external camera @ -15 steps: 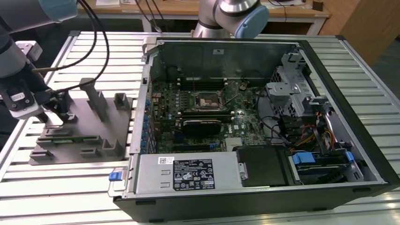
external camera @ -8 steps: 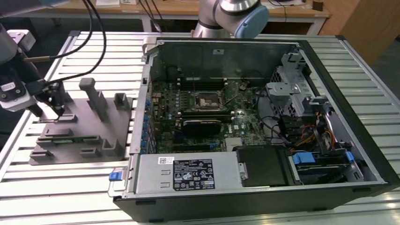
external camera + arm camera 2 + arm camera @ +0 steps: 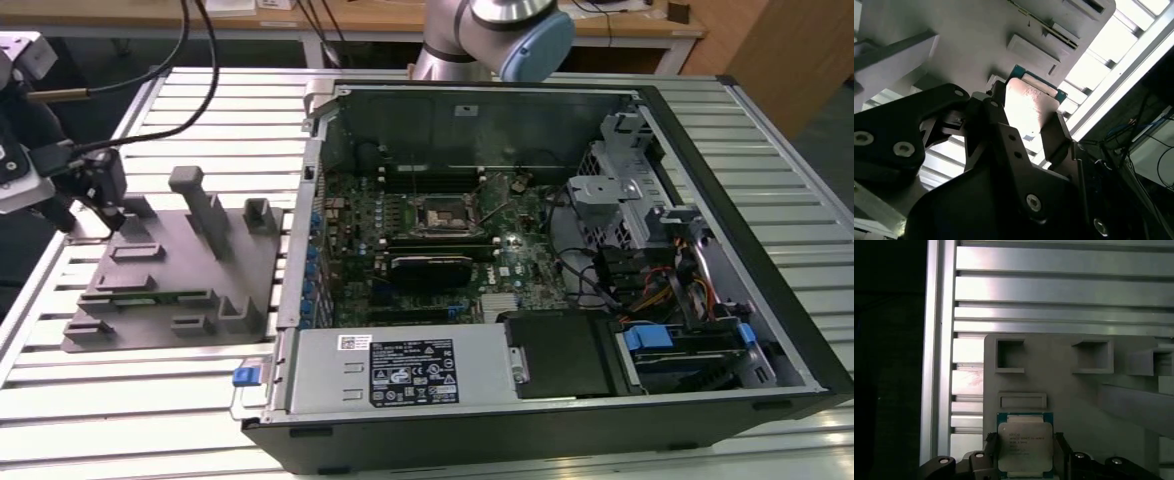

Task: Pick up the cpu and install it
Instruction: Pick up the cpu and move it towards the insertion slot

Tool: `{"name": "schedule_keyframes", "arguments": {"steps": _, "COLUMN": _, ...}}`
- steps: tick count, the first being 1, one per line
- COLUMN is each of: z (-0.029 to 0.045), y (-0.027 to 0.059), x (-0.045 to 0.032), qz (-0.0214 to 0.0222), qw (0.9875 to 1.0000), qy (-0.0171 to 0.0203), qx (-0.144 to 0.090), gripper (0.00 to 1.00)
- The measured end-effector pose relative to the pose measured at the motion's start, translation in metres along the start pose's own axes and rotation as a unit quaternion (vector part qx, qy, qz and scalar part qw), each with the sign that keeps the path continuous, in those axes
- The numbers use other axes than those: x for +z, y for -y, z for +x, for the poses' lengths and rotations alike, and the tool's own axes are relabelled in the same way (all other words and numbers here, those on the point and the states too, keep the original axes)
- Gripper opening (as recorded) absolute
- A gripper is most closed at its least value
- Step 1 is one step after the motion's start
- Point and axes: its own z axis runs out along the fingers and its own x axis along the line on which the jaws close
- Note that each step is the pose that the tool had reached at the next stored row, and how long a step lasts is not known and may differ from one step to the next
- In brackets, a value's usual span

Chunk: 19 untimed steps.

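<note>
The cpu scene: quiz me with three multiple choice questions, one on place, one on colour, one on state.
1. Where is the cpu? A in the socket; B between the fingers of the gripper, at the grey fixture; C on the floor.
2. The cpu's board edge is: A red; B green; C yellow.
3. The computer case is: A open-sided; B closed; C upside down.
Answers: B, fingers flank it in both wrist views; B, green rims the silver top; A, the motherboard lies exposed.
</note>
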Motion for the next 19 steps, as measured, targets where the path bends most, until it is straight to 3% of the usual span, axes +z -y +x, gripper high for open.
{"name": "schedule_keyframes", "arguments": {"steps": 19, "z": -0.0012, "y": -0.0039, "x": -0.0823, "qz": 0.0, "qw": 1.0, "qy": 0.0, "qx": 0.0, "gripper": 0.53}}
